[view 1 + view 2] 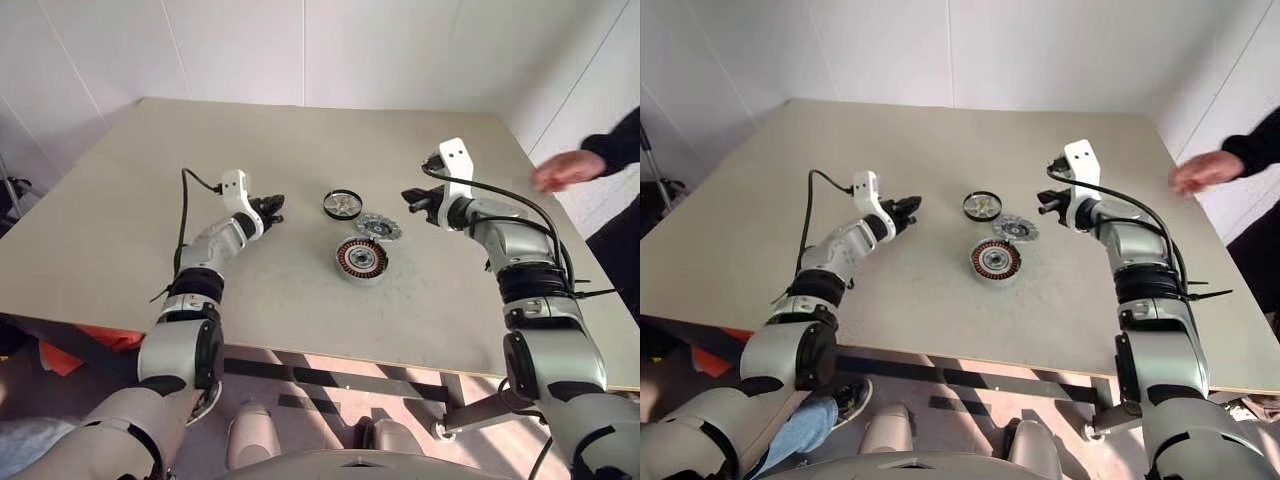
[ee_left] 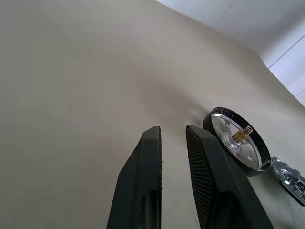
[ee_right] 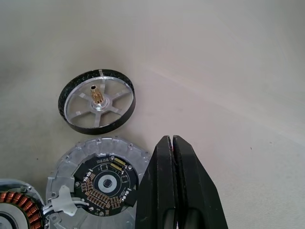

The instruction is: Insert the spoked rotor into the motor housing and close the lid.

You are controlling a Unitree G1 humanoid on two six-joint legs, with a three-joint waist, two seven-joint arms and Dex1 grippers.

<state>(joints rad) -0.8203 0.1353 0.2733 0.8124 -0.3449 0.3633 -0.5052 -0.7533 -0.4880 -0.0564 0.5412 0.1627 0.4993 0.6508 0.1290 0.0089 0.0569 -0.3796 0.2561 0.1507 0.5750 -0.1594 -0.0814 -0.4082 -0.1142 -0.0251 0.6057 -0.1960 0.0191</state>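
Three parts lie close together mid-table. The spoked rotor is farthest from me, black-rimmed with a silver spoked face and a brass hub. The lid, a grey disc, lies just right of it and nearer. The motor housing with copper windings is nearest to me. My left gripper hovers left of the rotor and points at it, its fingers a narrow gap apart with nothing between. My right gripper hangs right of the lid, shut and empty, fingers pressed together.
A person's hand with a dark sleeve reaches in over the table's right edge. The beige tabletop spreads wide to the left and behind the parts. White walls stand beyond the far edge.
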